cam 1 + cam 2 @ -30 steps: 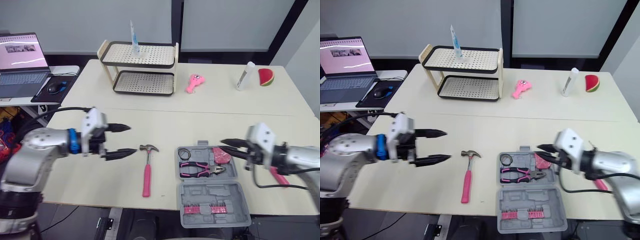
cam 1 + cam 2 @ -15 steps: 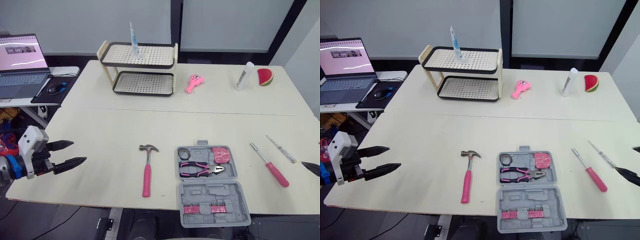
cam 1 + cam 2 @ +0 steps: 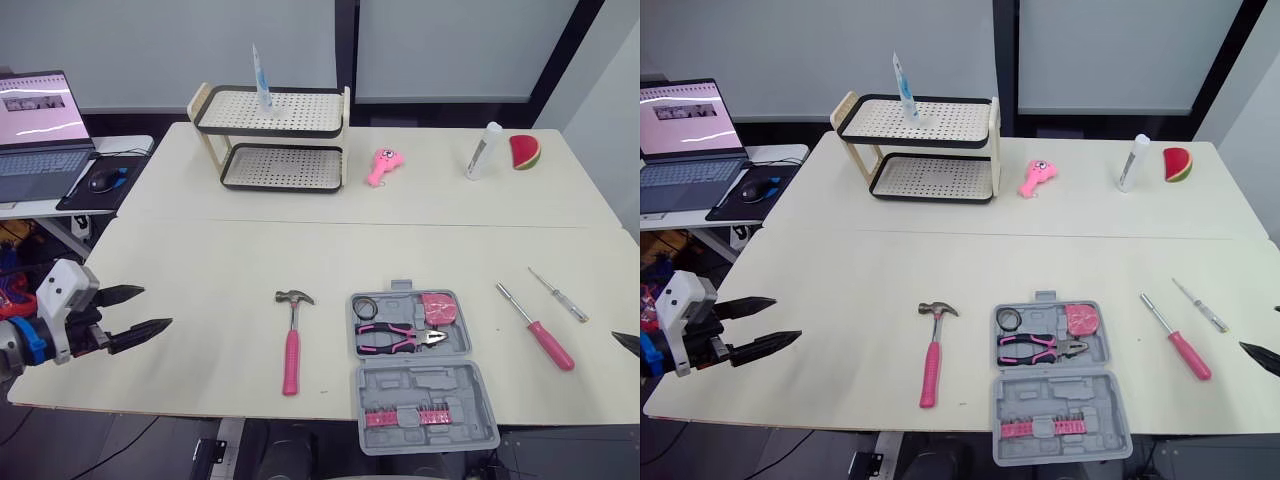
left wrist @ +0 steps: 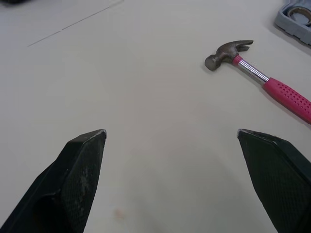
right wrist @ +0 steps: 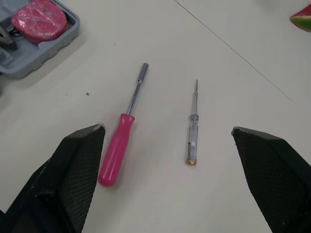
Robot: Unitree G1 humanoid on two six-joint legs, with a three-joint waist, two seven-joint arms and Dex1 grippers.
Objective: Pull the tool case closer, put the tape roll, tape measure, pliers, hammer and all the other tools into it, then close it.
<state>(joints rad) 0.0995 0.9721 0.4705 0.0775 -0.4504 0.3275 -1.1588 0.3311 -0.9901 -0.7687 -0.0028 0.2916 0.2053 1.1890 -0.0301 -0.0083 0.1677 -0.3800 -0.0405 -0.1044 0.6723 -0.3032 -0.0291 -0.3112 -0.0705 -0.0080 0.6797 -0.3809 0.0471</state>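
At the table's near left corner, the left gripper [image 3: 155, 307] hovers low over the top, its two fingers spread wide and holding nothing. Its wrist view looks out between them across bare table [image 4: 146, 87] to the hammer [image 4: 262, 73], which lies well apart from both tips. Over at the right edge, the right gripper [image 5: 167, 128] is spread just as wide and is empty too. One of its black tips pokes into the head views. Ahead of its fingers in the wrist view, two tools lie side by side without touching: a pink driver [image 5: 116, 150] and a thin clear driver [image 5: 193, 131].

The hammer lies flat just left of the case [image 3: 420, 385], with its head away from the robot and its pink handle toward the front edge. The grey case sits open near the front edge, right of centre. Its far half holds the tape roll [image 3: 367, 306], a black ring in the left corner. The pliers [image 3: 400, 337] lie across that half, and the pink tape measure [image 3: 437, 307] sits in its right corner. Its near half carries a row of pink bits [image 3: 405, 418]. Both drivers rest on the table between the case and the right gripper.

Farther back stands a two-shelf rack [image 3: 270, 140] with a tube [image 3: 260, 78] upright on top. To its right are a pink toy [image 3: 380, 165], a white bottle [image 3: 480, 152] and a watermelon slice [image 3: 524, 152]. A laptop [image 3: 35, 135] and mouse [image 3: 102, 180] sit on a side desk at the left.
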